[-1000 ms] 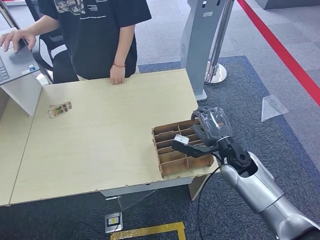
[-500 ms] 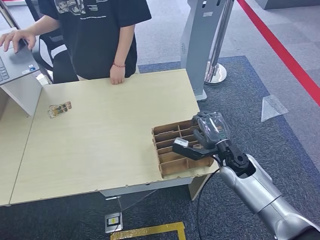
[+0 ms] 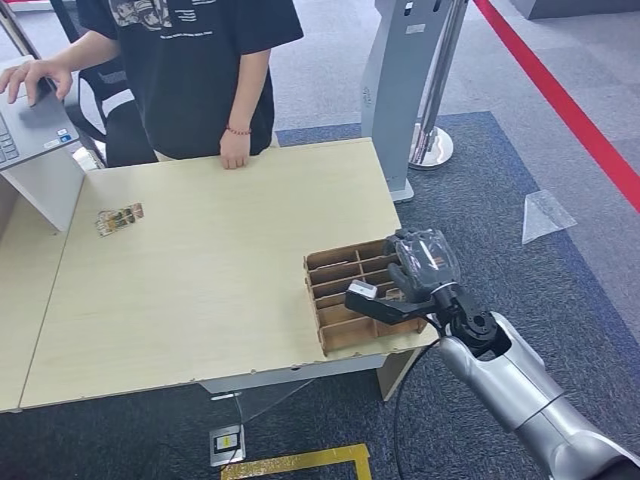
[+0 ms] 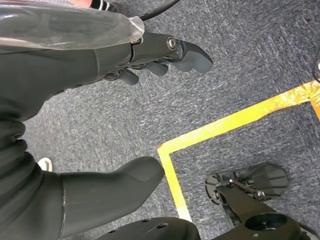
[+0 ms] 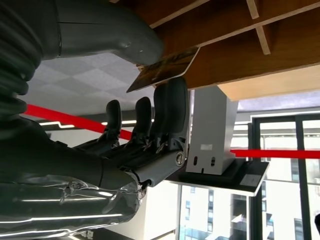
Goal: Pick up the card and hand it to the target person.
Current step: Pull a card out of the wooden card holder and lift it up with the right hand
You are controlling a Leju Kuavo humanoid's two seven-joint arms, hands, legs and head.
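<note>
One right robot hand pinches the card over the divided box.

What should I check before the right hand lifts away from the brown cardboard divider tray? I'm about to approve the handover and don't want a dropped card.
1. Card held: ok. The right hand pinches the thin printed card between thumb and fingers.
2. Card clear of the brown cardboard divider tray: cannot tell; the hand sits right over its compartments.
3. Target person present: ok. A person in a black T-shirt stands at the far edge of the light wooden table, one hand resting on it.
4. That person ready to receive: not ok; no palm is offered.
5. Left hand out of the way: ok, hanging over the grey carpet, holding nothing.
</note>
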